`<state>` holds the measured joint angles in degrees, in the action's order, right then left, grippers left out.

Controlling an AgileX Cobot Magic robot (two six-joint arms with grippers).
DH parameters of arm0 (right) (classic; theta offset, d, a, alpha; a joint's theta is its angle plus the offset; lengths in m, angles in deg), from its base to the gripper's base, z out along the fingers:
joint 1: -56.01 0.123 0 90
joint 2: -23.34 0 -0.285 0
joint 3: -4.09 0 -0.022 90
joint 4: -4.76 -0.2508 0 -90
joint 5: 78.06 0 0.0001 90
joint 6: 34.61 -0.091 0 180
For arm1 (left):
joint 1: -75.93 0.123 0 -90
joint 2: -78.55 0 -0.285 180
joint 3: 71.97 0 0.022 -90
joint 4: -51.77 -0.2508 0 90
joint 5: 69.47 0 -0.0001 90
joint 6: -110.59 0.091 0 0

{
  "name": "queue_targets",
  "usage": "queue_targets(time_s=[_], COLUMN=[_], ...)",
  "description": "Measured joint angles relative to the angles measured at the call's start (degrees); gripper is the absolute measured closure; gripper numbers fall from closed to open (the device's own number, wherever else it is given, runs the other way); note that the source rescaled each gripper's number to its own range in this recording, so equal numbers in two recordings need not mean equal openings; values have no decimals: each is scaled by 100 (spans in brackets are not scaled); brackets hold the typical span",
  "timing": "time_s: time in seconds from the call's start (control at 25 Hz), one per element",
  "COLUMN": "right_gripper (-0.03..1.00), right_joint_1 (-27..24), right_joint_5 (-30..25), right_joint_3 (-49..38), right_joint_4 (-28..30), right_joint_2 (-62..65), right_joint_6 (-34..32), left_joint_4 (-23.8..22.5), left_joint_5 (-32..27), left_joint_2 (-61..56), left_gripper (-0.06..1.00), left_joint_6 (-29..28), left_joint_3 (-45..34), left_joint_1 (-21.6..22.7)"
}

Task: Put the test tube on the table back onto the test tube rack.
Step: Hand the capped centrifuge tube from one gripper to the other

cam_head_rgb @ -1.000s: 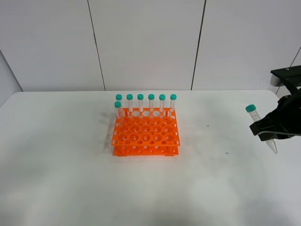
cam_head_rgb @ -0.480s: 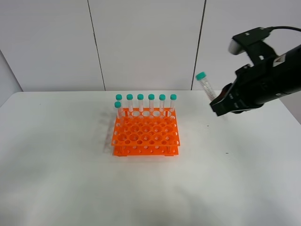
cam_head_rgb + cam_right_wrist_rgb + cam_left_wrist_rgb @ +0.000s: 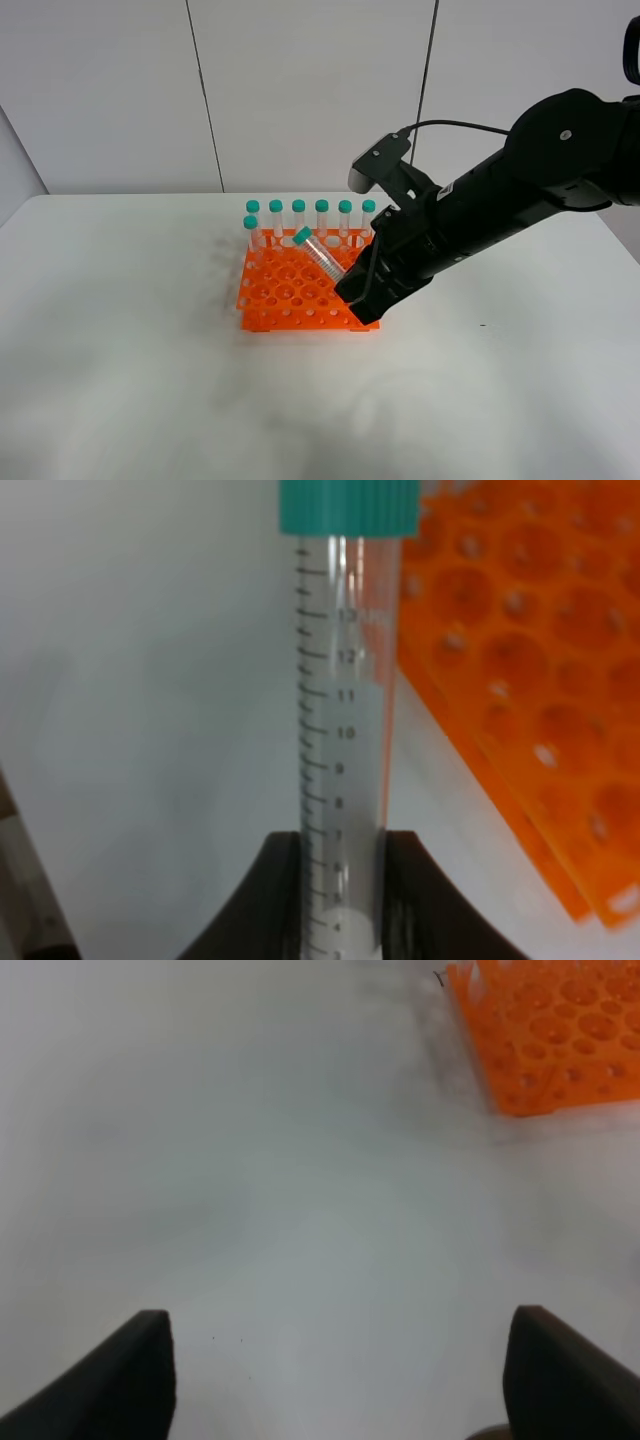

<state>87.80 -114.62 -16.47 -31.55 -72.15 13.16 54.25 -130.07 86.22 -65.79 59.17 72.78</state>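
Note:
My right gripper [image 3: 357, 285] is shut on the test tube [image 3: 322, 256], a clear tube with a teal cap. It holds the tube tilted, cap up and to the left, over the front right part of the orange test tube rack [image 3: 290, 290]. In the right wrist view the tube [image 3: 343, 730] stands between the black fingers, with the rack [image 3: 520, 670] behind it. Several identical tubes [image 3: 322, 218] stand in the rack's back row. My left gripper [image 3: 335, 1380] is open and empty over the white table [image 3: 280, 1190], with the rack's corner [image 3: 550, 1040] ahead. The left arm is out of the high view.
The white table [image 3: 130, 360] spreads around the rack on all sides. A white panelled wall [image 3: 300, 90] stands behind the table's far edge. My right arm [image 3: 500, 205] reaches in from the right, above the table.
My right gripper has carried the tube from the table's right edge, up and leftward, then down to the rack's front right. The tube's cap now tilts left over the rack.

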Motion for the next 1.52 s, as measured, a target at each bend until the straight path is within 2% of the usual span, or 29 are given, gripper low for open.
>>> queue_targets(time_s=[0.08,0.2,0.28,0.4,0.6,0.68,0.76,0.84,0.96,1.04,1.16,1.24,1.52], right_gripper=[96,96,96,96,96,96,96,96,96,96,96,96,96], right_joint_1=[0,0,0,0,0,0,0,0,0,0,0,0,0], right_joint_5=[-137,-312,-325,-325,-158,-122,-97,-84,-77,-77,-77,-75,-71], right_joint_3=[0,0,0,0,0,0,0,0,0,0,0,0,0], right_joint_4=[-409,-695,-739,-764,-801,-808,-808,-819,-834,-851,-905,-934,-1059], right_joint_2=[-7,-7,-7,-7,-7,-7,-7,-7,-7,-7,-7,-7,-7], right_joint_6=[671,1289,1385,1396,1390,1390,1390,1390,1390,1390,1390,1390,1390], left_joint_4=[0,0,53,396,1218,1906,2706,3679,5415,6389,7581,8139,9306], left_joint_5=[0,44,179,570,1722,2289,2750,2922,2939,2790,2551,2542,2727], left_joint_2=[0,0,68,664,2323,3122,3851,4583,5476,5953,6529,6802,7423], left_gripper=[-6,-6,-6,-6,-6,-6,-5,-5,-5,-5,-5,-5,-5], left_joint_6=[0,0,-14,-14,350,815,1604,2503,4098,4993,5932,6321,7113], left_joint_3=[0,12,111,411,547,561,613,735,914,998,1043,1056,1062], left_joint_1=[0,0,0,0,0,0,-4,-18,-22,-22,-38,-157,-1081])
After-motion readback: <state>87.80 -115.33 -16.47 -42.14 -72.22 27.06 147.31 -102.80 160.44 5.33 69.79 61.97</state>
